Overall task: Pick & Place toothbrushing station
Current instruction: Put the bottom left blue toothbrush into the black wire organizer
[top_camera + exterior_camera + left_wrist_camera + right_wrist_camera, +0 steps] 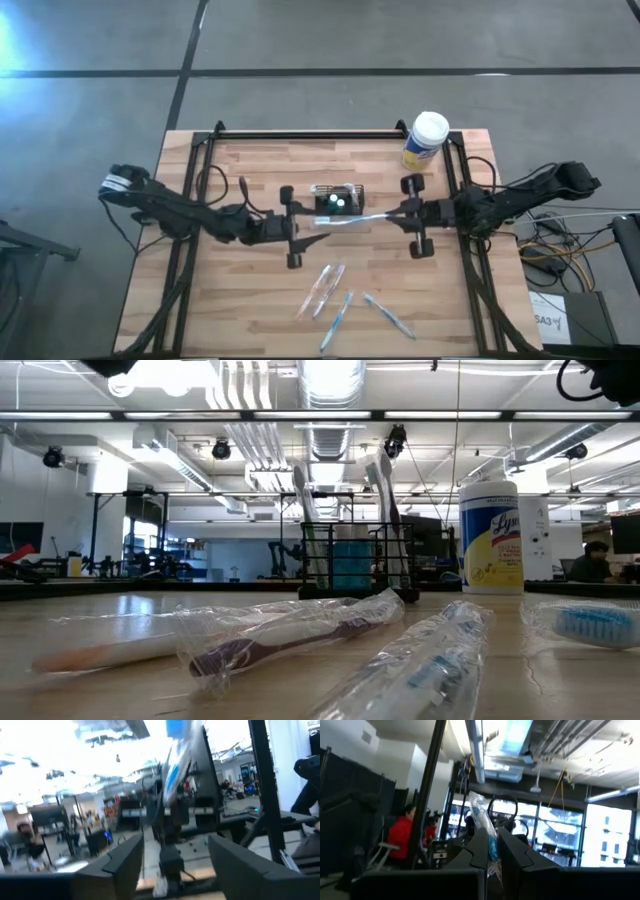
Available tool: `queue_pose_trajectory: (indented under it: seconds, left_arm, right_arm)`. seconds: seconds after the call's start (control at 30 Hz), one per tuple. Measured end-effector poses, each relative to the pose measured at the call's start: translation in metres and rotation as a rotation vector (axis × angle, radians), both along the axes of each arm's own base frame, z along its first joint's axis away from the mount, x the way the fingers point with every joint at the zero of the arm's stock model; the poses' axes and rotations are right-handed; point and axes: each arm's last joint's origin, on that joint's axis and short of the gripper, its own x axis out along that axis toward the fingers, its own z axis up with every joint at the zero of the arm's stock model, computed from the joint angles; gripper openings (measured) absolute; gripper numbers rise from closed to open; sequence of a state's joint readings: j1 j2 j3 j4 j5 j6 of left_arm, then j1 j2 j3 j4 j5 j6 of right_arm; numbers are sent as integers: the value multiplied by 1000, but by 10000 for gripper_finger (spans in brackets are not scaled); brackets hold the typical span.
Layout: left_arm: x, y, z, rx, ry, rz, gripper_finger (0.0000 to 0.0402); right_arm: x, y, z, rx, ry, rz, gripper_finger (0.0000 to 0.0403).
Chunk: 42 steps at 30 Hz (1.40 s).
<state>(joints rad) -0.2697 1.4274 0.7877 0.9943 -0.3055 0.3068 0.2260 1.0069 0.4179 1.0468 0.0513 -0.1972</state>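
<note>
The black wire-mesh caddy [338, 198] stands on its base at the table's middle, with toothbrushes upright in it; it also shows in the low view [355, 565]. My right gripper [405, 214] is shut on a plastic-wrapped toothbrush [350, 220], held just near of the caddy. The brush reaches level toward my left gripper [296, 228]. That gripper is open [175, 865], its fingers wide on either side of the brush's free end [175, 765]. Neither gripper shows in the low view. My right gripper pinches the wrapped toothbrush between its two fingers at the end toward the table's right [489, 840]. The fingers [512, 852] come level from the table's right and lie along the brush. The brush is lifted clear of the table and sticks out roughly level toward my left gripper.
A yellow-and-blue round canister with a white lid [425, 140] stands at the far right, also in the low view [490, 535]. Several wrapped toothbrushes [322, 290] [388, 315] lie on the table's near middle. People sit in the room beyond [402, 837].
</note>
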Motion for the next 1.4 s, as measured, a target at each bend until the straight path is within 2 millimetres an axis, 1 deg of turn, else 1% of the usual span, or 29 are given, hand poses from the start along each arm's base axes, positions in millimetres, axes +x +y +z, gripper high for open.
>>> queue_pose_trajectory:
  seconds: [0.1, 0.2, 0.3, 0.47, 0.6, 0.7, 0.9, 1.13, 1.4]
  left_arm:
    - [5, -1, 13, 39, -34, 18, 265]
    - [11, 0, 22, 67, -61, 28, 284]
    - [19, 3, 28, 76, -80, 14, 287]
    - [29, 7, 34, 81, -107, -59, 283]
    - [34, 8, 38, 74, -123, -86, 282]
    - [35, 9, 41, 83, -172, -104, 279]
    - [37, 13, 44, 75, -217, -108, 256]
    - [45, 19, 40, 55, -200, -110, 208]
    - [45, 19, 43, 61, -212, -126, 147]
  right_arm:
    - [2, 1, 0, -10, -36, -6, 14]
    - [4, 1, 0, -21, -61, -14, 14]
    - [6, 2, -2, -30, -63, -19, 14]
    - [7, 2, -2, -31, -73, -22, 14]
    - [7, 1, -2, -37, -76, -29, 18]
    - [7, 1, -1, -34, -78, -30, 23]
    - [7, 1, -1, -34, -79, -32, 24]
    - [7, 1, -1, -36, -79, -34, 25]
    - [7, 1, -1, -40, -79, -36, 26]
